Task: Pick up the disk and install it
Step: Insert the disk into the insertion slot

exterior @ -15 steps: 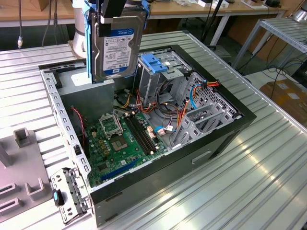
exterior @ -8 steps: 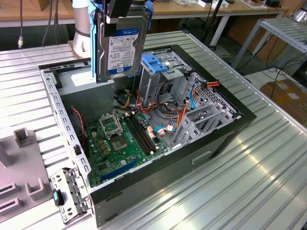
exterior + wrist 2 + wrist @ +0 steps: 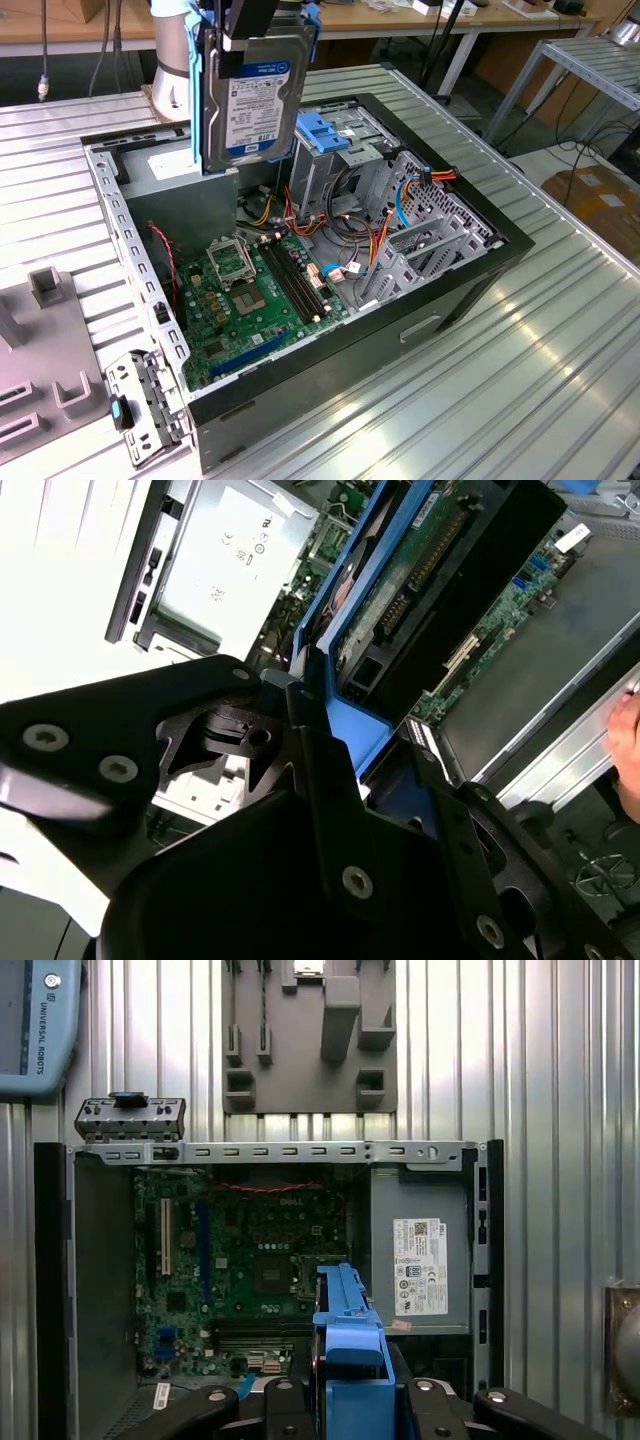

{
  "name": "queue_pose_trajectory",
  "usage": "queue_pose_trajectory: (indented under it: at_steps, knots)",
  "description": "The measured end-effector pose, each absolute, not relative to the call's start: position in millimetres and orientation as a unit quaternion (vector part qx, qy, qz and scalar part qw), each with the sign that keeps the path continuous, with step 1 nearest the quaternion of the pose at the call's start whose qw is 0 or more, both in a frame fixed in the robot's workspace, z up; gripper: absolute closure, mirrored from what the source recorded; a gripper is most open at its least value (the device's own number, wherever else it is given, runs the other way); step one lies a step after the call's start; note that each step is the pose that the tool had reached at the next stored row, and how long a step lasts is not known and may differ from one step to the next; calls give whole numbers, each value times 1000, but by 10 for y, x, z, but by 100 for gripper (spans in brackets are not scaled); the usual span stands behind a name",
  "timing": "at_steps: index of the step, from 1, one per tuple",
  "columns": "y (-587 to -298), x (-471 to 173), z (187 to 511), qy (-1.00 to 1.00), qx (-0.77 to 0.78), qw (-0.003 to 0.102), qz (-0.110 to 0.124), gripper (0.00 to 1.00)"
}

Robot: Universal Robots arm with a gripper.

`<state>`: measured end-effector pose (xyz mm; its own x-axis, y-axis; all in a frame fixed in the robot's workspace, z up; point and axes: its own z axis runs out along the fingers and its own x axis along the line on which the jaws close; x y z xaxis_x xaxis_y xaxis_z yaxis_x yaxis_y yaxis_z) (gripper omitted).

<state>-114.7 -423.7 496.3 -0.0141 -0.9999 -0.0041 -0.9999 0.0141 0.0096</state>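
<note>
The disk (image 3: 256, 95), a silver-grey drive with a white label and blue side rails, hangs upright above the back of the open computer case (image 3: 470, 270). My gripper (image 3: 252, 30) is shut on its upper end. Just to the exterior view's right of it stands the metal drive cage (image 3: 345, 165) with a blue latch (image 3: 322, 130) on top. In the first wrist view the disk's blue rail (image 3: 347, 1350) points down toward the motherboard (image 3: 220, 1270), between the black fingers (image 3: 440, 1410). The second wrist view shows the blue rail (image 3: 350, 725) and the drive's green underside (image 3: 405, 575).
Inside the case lie the motherboard (image 3: 250, 290), bundled cables (image 3: 350, 240) and a power supply (image 3: 420, 1260). A grey fixture plate (image 3: 40, 370) and a loose metal bracket (image 3: 140, 405) sit on the ribbed table at the exterior view's left. A hand (image 3: 628, 730) shows beside the case.
</note>
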Motion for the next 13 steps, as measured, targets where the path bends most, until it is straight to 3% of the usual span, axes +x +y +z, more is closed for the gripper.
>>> queue_pose_trajectory:
  at_steps: [13]
  knots:
    - [-4304, -1147, 4953, -712, 702, 2, -5, 63]
